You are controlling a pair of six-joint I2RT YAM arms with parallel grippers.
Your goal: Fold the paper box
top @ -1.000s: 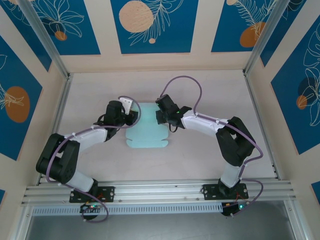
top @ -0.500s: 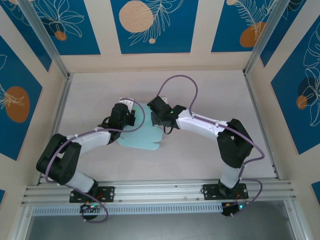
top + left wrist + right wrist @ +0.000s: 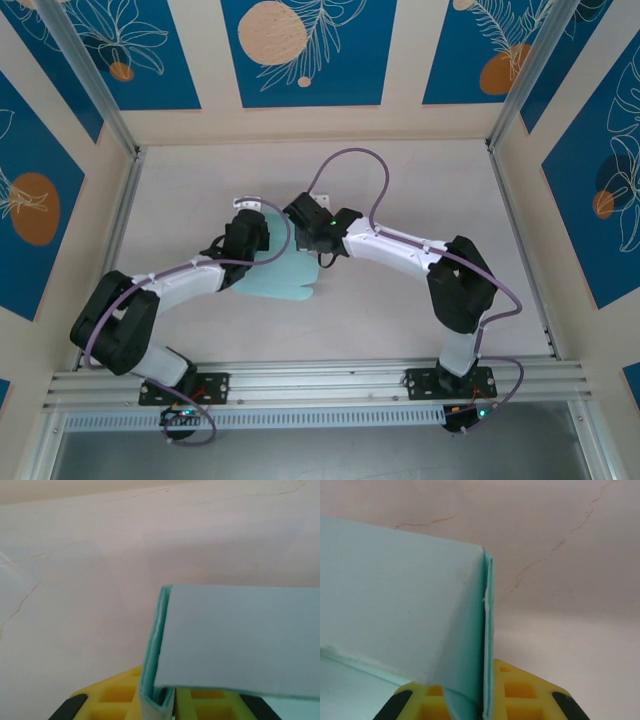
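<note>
Dragged leftward and skewed, paper box point(image 3: 283, 276), left tool point(image 3: 159, 704) clenched on one edge, right tool point(image 3: 476, 700) pinching the other.

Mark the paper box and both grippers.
paper box point(image 3: 285, 280), overhead view, flat near panel.
left gripper point(image 3: 160, 697), left wrist view, between its jaws.
right gripper point(image 3: 470, 697), right wrist view, between its jaws.

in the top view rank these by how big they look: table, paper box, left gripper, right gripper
1. table
2. paper box, partly covered by the grippers
3. left gripper and right gripper: look alike, unranked
</note>
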